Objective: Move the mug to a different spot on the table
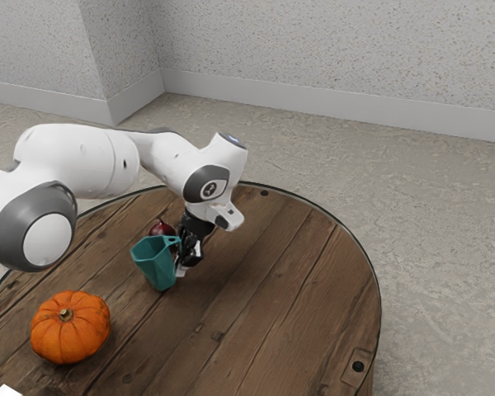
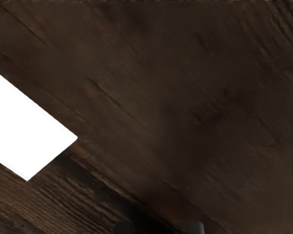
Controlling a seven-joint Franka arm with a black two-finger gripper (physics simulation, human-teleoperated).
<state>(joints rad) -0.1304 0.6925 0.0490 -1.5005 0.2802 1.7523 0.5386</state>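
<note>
**Mug and gripper at the pick-up point.** The teal mug [image 1: 155, 262] is shown upright, mouth up, left of centre on the round wooden table [image 1: 297, 313]. Its handle is turned to the exterior view's right. Whether its base rests on the wood or is raised just off it cannot be told.

The gripper [image 1: 186, 252] is set right against that handle side, level with the rim. This is judged the natural place for a hold, since the wall is thin there and the body need not be spanned. Whether the gripper is clamped on the mug or merely beside it cannot be told from either view. The arm [image 1: 74, 177] is brought in from the exterior view's left and bent down over the mug so that the hand meets it from above.

Just behind the mug, on the far side, a dark red fruit [image 1: 161, 228] is seen, close enough to be knocked by a careless sweep. A pumpkin [image 1: 70, 326] is placed nearer and further left, well apart. The bare planks to the right are judged the safest destination. In the wrist view, dark wood and a flat white patch [image 2: 24, 131] are seen beneath the hand.
</note>
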